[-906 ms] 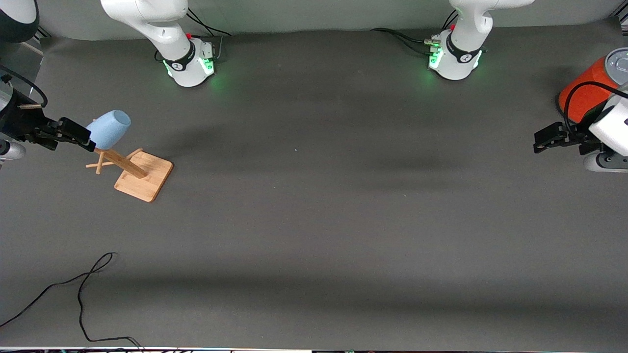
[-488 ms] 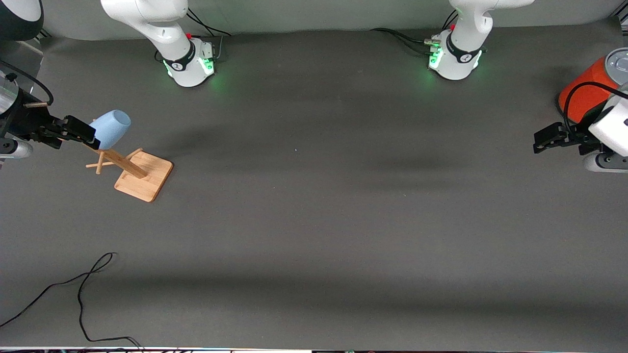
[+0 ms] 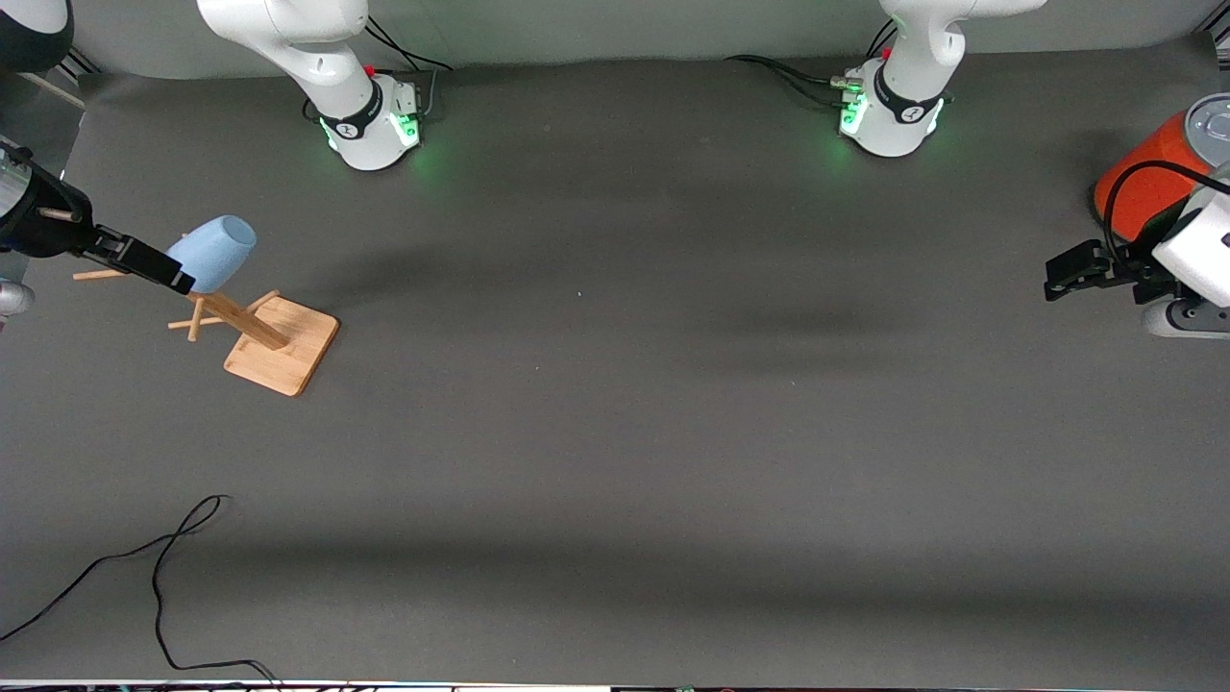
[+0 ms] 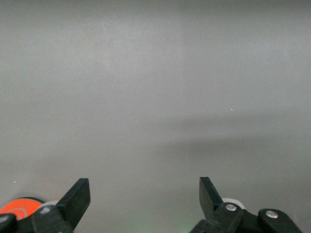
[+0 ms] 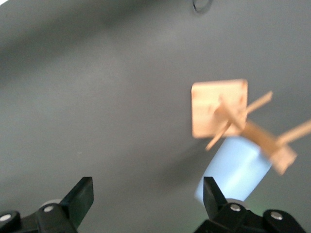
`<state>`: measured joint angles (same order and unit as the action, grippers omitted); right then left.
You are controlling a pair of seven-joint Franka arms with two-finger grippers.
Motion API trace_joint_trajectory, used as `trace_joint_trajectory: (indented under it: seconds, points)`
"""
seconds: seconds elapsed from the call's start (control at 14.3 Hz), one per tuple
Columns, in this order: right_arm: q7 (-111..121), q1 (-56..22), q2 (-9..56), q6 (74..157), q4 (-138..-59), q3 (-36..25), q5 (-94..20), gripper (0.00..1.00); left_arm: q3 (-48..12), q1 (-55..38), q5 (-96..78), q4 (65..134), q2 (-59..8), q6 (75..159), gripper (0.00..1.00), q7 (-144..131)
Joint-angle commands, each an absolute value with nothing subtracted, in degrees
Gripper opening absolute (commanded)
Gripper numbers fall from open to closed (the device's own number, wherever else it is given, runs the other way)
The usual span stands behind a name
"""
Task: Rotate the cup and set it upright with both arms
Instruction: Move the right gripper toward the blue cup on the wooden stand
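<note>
The pale-blue cup [image 3: 213, 252] hangs upside down and tilted on a peg of the wooden rack [image 3: 259, 332] at the right arm's end of the table. It also shows in the right wrist view [image 5: 233, 170], beside one finger. My right gripper [image 3: 159, 267] is open and empty, its fingertips right beside the cup's rim end. My left gripper [image 3: 1067, 272] is open and empty, waiting above the table at the left arm's end, next to the orange-red can.
An orange-red can with a grey lid [image 3: 1148, 173] stands at the left arm's end. A black cable [image 3: 159, 567] lies on the table near the front camera at the right arm's end. The rack's square base [image 5: 218, 108] shows in the right wrist view.
My right gripper has turned and shifted slightly beside the cup, uncovering a wooden peg. The cup, the rack and the left arm have not moved.
</note>
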<state>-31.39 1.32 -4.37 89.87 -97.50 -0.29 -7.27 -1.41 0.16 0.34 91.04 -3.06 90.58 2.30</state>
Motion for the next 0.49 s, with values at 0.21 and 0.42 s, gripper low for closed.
trace_joint_trajectory:
  seconds: [0.21, 0.42]
  points:
    - [-50.53, 1.76, -8.08, 86.92, -104.31, -8.77, -15.03, 1.0, -1.32, 0.09, 0.26, 90.7, -2.99, 90.26, 1.0, 2.73]
    - [-50.45, 1.84, -13.07, 87.27, -110.45, -11.34, -15.03, 1.0, -1.32, 0.09, 0.26, 90.7, -3.08, 90.26, 1.0, 2.72]
